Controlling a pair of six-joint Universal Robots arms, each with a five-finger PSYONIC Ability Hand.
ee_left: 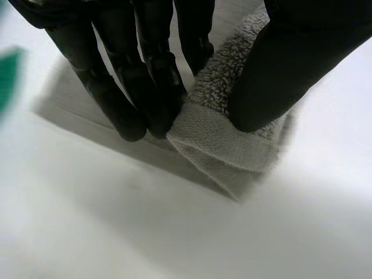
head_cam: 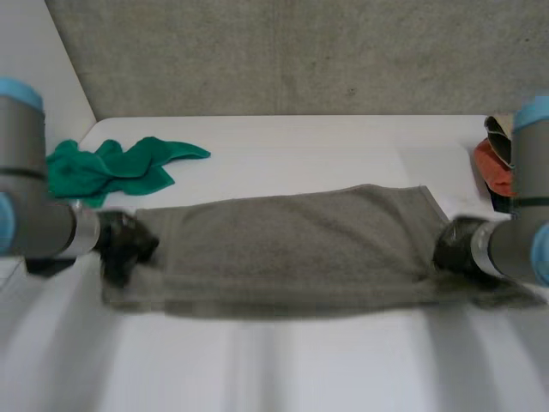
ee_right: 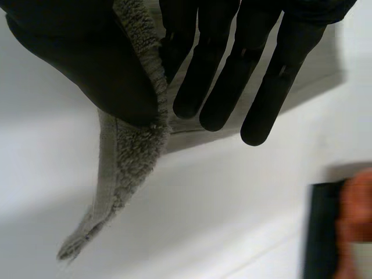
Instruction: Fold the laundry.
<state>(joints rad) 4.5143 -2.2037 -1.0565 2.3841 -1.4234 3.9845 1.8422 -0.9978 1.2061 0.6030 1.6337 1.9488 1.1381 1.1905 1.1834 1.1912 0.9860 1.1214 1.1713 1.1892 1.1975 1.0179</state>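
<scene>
While the white table (head_cam: 283, 369) takes up most of the frame, the grey towel (head_cam: 292, 245) lies across its middle as a long band running from the left side to the right. It looks to me folded once lengthwise, since a second layer peeks out along the near edge, though that is a reading rather than a certainty. A crumpled green cloth (head_cam: 111, 167) sits at the upper left, just beyond the towel's left end.

My left hand (head_cam: 124, 242) is at the towel's left end. Its wrist view shows my thumb pressed onto a corner with the fingers on the other side, so it is clamped on the towel. My right hand (head_cam: 455, 245) is at the right end, with the towel's edge pinched between thumb and straight fingers and a corner hanging below.

I judge the task somewhere before its middle. The crosswise folds of the towel are not yet made, and the green cloth is not yet folded.
</scene>
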